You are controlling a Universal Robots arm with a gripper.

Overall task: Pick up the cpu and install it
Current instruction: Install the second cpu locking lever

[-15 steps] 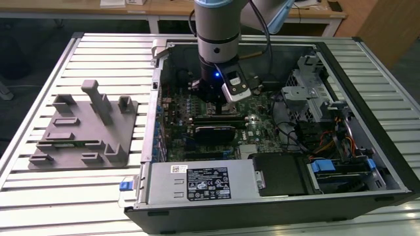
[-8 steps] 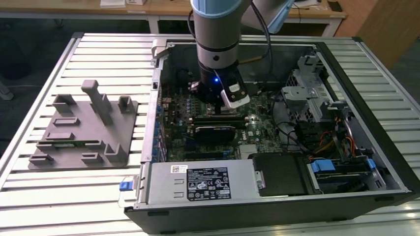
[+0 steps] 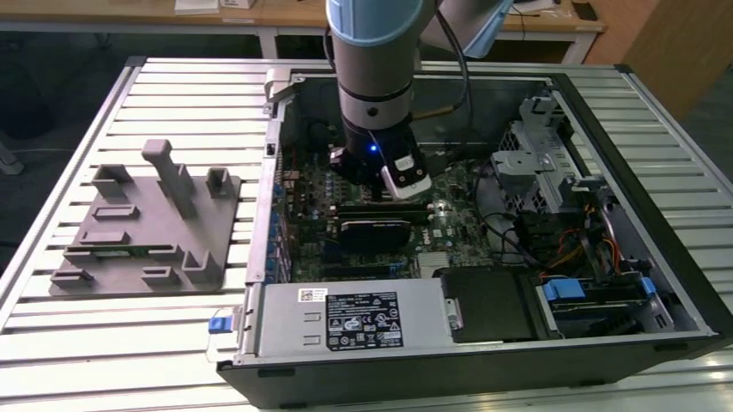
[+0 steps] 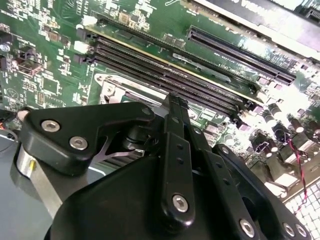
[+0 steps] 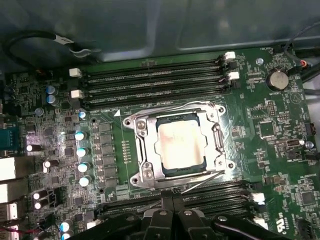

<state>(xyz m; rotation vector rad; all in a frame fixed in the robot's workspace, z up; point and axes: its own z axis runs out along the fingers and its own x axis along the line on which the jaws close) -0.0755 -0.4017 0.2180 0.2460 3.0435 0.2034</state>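
Your tool (image 5: 172,220) has its fingers pressed together, holding nothing. The cpu (image 5: 180,147) sits in the socket (image 5: 177,145) at the middle of the first wrist view. It looks flat, maybe fully down. Lift straight up, slowly.

dull metal cpu (image 5: 180,146) — shiny steel socket frame (image 5: 142,150)

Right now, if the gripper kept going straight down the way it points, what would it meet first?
Probably the green motherboard, at the black memory slots beside the socket holding the silver-topped cpu; the black gripper looks offset from the chip, though depth is unclear.
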